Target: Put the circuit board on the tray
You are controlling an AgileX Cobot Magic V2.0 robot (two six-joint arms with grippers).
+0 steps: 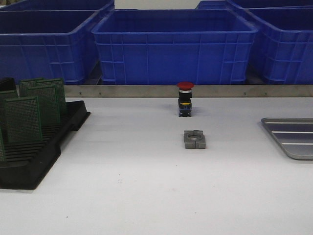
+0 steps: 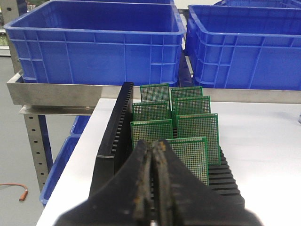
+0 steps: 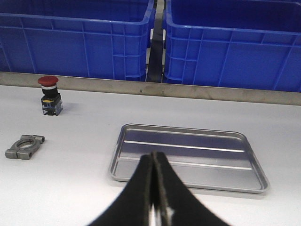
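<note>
In the front view, a black slotted rack (image 1: pixel 34 156) sits at the left of the white desk (image 1: pixel 146 196), with green circuit boards (image 1: pixel 23 119) standing upright in its slots. The grey metal tray (image 1: pixel 292 137) lies at the right edge, partly cut off by the frame and well apart from the rack. Between them, near the middle, a red-capped push button (image 1: pixel 185 99) stands upright, and a grey metal clamp (image 1: pixel 194 139) lies just nearer than it. Blue plastic bins (image 1: pixel 173 46) line the far side behind a metal rail (image 1: pixel 146 91).

In the left wrist view, the left pincer (image 2: pixel 154 181) has its two fingers pressed together, holding nothing. The rack (image 2: pixel 113 136) with its circuit boards (image 2: pixel 190 155) lies just beyond the fingertips.

In the right wrist view, the right pincer (image 3: pixel 154 188) is likewise closed tight and empty. The tray (image 3: pixel 188 157) lies flat on the desk just beyond it, with no board in it. The clamp (image 3: pixel 24 146) and push button (image 3: pixel 49 95) stand off to one side of the tray.
</note>
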